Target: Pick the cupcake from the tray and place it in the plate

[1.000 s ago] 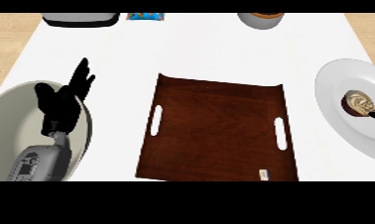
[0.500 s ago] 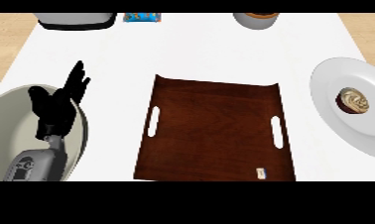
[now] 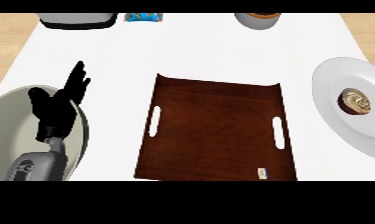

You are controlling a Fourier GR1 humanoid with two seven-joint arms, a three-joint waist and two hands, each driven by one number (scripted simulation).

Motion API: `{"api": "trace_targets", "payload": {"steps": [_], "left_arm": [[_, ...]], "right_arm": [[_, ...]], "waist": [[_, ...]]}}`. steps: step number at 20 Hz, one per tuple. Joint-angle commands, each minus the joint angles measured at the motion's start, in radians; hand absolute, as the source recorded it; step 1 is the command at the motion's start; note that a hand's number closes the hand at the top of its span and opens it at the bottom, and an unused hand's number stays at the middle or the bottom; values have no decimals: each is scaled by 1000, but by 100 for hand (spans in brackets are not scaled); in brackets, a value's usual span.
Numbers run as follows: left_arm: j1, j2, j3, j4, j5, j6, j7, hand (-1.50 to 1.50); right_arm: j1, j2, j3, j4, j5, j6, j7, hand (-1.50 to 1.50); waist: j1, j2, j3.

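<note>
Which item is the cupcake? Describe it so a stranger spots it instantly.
Start at the dark wooden tray in the counter's middle, then look right to the white plate at the view's edge. The cupcake sits on that plate: small, round, brown with a pale swirled top, the only thing on it.

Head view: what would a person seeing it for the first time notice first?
The dark wooden tray fills the middle of the white counter. At the right edge, the cupcake sits on the white plate. At the left, one black robot hand rests open, fingers up, over a grey bowl.
</note>
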Motion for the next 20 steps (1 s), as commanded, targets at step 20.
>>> {"api": "trace_targets", "payload": {"steps": [20], "left_arm": [[-53,-3,30,13,4,-40,32,0]], "right_arm": [[19,-246,47,475,79,63,-379,-150]], "waist": [[16,8,4]]}}
